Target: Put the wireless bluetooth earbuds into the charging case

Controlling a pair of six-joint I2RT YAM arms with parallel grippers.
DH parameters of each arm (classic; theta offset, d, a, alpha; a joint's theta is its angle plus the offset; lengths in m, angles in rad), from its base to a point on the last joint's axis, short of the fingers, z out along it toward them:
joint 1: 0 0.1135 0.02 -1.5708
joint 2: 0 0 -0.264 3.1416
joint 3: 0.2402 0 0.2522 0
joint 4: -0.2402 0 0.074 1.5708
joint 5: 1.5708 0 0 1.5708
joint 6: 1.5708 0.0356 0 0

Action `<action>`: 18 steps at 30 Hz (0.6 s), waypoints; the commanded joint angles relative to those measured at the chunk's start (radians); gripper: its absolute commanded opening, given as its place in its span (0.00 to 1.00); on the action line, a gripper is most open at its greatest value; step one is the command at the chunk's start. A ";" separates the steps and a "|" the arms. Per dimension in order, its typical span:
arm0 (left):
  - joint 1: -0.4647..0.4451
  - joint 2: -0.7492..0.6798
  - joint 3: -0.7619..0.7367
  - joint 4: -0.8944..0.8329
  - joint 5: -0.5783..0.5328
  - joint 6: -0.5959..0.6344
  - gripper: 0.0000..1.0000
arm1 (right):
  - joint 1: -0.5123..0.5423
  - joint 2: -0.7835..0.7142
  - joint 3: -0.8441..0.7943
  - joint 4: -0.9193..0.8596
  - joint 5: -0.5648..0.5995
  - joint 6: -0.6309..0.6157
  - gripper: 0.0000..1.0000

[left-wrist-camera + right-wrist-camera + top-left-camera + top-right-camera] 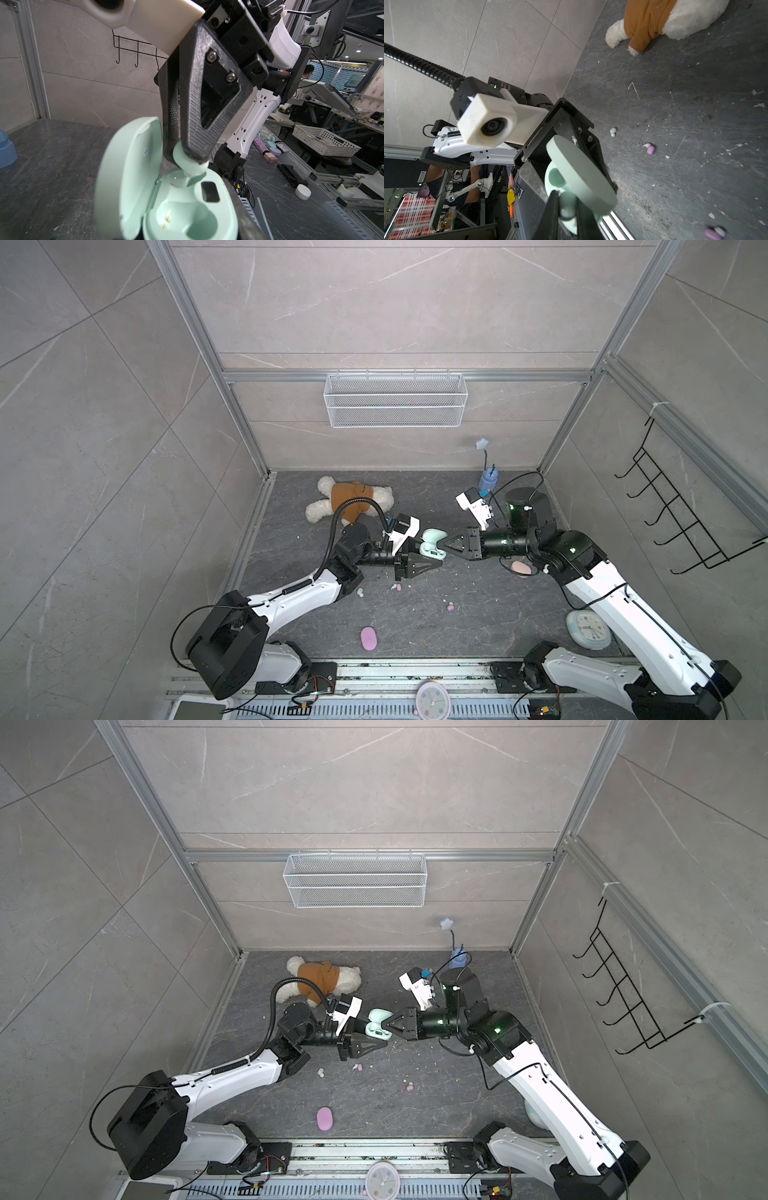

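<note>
Above the middle of the desk [478, 622], the left jaws clamp the open mint charging case [431, 548] while the right jaws pinch a mint earbud [192, 168] over an empty well; it looks light, hard and slippery, best gripped by its rounded body.

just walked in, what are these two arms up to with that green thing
The left tool is holding a mint green charging case with its lid swung open. The right tool pinches a mint earbud and has it at the mouth of one socket. It does not look seated, and the other socket is empty. A second mint earbud and a lilac earbud lie loose on the table, and a closed lilac case lies nearer the front.
</note>
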 commanded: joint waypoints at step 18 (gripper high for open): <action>-0.003 -0.053 0.033 0.052 0.011 0.004 0.20 | 0.002 0.001 -0.007 -0.028 -0.010 -0.006 0.22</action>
